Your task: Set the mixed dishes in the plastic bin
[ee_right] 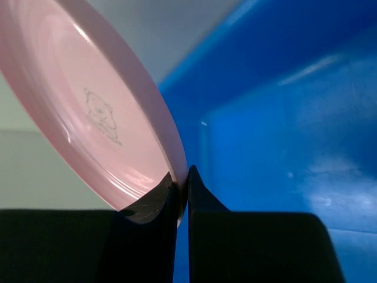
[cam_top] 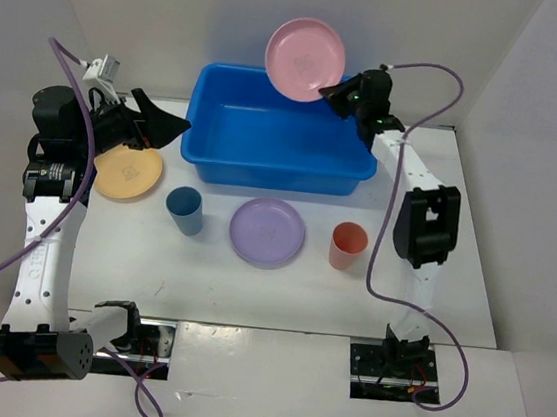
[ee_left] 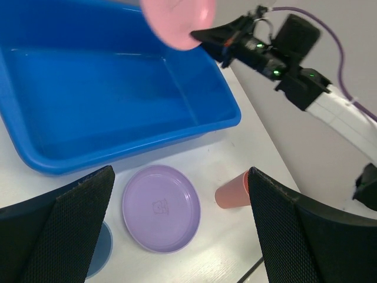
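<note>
My right gripper [cam_top: 330,93] is shut on the rim of the pink plate [cam_top: 305,59] and holds it tilted above the far right part of the bright-blue bin [cam_top: 214,156]. In the right wrist view the gripper [ee_right: 182,180] pinches the plate's edge [ee_right: 106,112] over the bin's inside [ee_right: 283,118]. My left gripper [cam_top: 172,124] is open and empty above the table, by the bin's left end and over the yellow plate [cam_top: 127,172]. The lilac plate [cam_top: 268,231], blue cup [cam_top: 186,209] and coral-red cup [cam_top: 348,245] stand on the table in front of the bin.
White walls enclose the table at the back and sides. Purple cables loop from both arms. In the left wrist view the lilac plate [ee_left: 161,207] and coral-red cup [ee_left: 231,192] lie between my open fingers, with the bin [ee_left: 88,159] behind.
</note>
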`<action>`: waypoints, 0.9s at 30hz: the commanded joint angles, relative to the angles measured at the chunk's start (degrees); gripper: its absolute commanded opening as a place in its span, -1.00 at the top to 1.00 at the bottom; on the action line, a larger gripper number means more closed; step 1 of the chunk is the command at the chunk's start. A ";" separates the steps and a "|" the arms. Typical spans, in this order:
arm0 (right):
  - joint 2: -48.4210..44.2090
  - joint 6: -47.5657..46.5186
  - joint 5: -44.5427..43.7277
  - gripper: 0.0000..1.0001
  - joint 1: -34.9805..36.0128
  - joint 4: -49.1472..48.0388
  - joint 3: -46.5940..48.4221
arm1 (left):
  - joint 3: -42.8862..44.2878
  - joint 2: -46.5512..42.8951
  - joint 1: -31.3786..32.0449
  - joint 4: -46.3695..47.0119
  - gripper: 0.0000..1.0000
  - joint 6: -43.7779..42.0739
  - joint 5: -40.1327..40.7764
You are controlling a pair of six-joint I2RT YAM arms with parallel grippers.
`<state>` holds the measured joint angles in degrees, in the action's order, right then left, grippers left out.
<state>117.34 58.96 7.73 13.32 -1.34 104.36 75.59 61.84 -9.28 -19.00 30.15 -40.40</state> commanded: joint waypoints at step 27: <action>46.07 -7.82 -2.30 0.90 6.90 53.04 67.78 | 1.14 -2.51 -0.39 -1.91 -1.00 -1.94 1.82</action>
<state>161.53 50.94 3.53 19.75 44.21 167.04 75.59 61.45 -9.30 -21.50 29.89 -39.20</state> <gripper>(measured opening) 0.084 1.000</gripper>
